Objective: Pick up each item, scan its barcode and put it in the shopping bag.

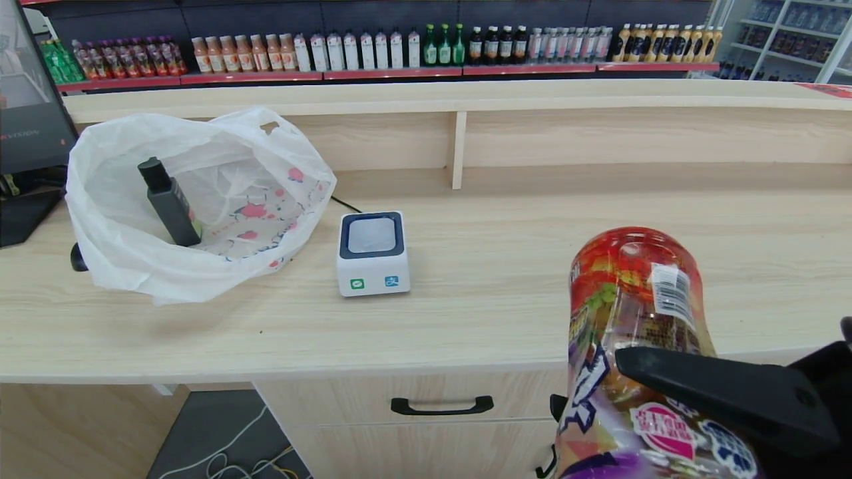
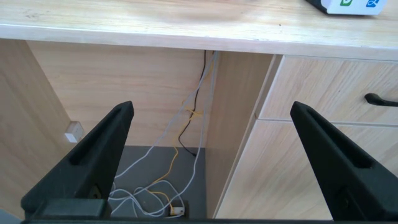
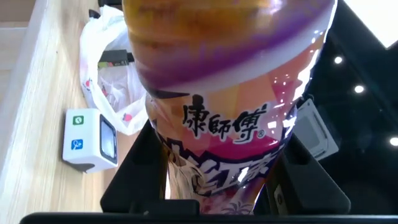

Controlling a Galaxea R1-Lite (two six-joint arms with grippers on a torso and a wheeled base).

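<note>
- Right tool [image 1: 589,384] clamped round the lower body of the drink bottle [image 1: 629,299], held tilted above the near edge of the bench [image 1: 499,313], well right of the scanner [image 1: 373,253].
- Left tool [image 2: 211,155] spread open, empty, low in front of the cabinet [image 2: 323,93] under the bench.
- Probably weighty if full; glossy label, likely slippery; thin plastic wall, apt to dent under a hard squeeze. Best gripped mid-body, leaving the barcode [image 1: 671,293] uncovered.
- Head view: barcode facing upward, not toward the scanner; shopping bag [image 1: 133,259] open at far left, dark item [image 1: 170,203] inside.
- Right wrist view: fingers [image 3: 130,180] flanking both sides of the bottle.
</note>
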